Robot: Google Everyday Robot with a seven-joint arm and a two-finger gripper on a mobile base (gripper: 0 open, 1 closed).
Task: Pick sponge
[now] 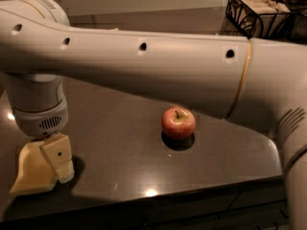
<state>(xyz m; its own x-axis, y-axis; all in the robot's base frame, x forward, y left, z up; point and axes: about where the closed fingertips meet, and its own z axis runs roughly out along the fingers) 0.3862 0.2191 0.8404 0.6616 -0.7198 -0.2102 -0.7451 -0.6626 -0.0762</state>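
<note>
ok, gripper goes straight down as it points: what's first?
Likely the right edge of the pale yellow flat foam sponge, right under the gripper; depth is unclear, so maybe the dark glossy tabletop beside it.

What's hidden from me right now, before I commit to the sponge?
Camera view:
- Sponge: right edge hidden behind the claw over it; contact unclear.
- Table: rear part hidden by the arm.
- Arm: base end cut off by the right edge.

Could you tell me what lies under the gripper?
The sponge lies on the table beneath the gripper, at the picture's lower left. The gripper covers the sponge's right edge, so whether they touch cannot be seen.
</note>
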